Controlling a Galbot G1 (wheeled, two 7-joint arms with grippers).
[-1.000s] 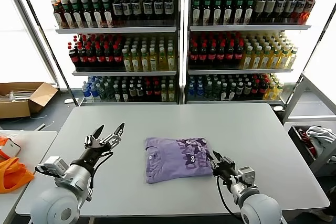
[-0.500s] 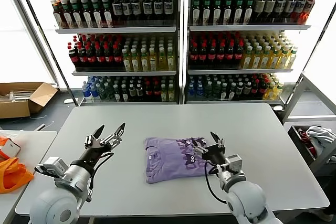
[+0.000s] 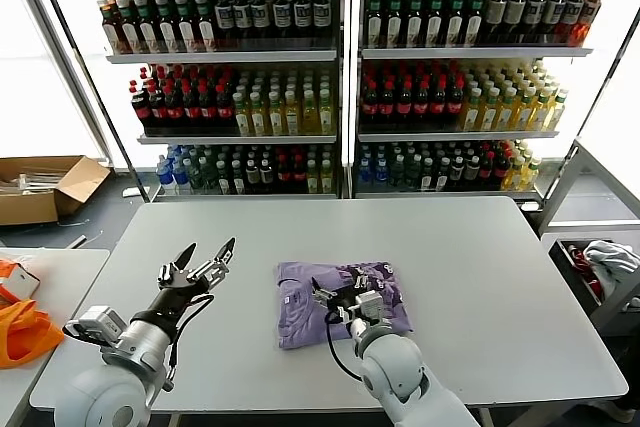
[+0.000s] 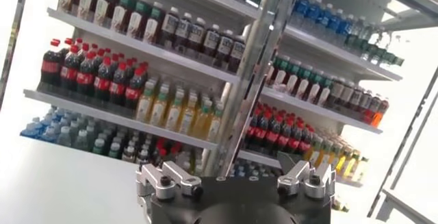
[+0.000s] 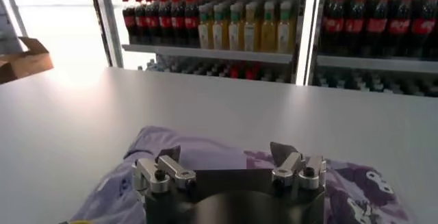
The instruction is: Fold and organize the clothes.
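Folded lavender T-shirt point(image 3: 338, 300) lies mid-tabletop point(image 3: 480, 257), its near part hidden by the right gripper point(image 3: 340, 298), fingers spread above it. Left gripper point(image 3: 203, 266) hovers well left, fingers spread.

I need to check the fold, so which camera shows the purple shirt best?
The head view: the whole folded shirt lies on the table, with the right gripper open over its middle. The right wrist view shows only part of it past the gripper. The left wrist view shows none of it, only drink shelves.
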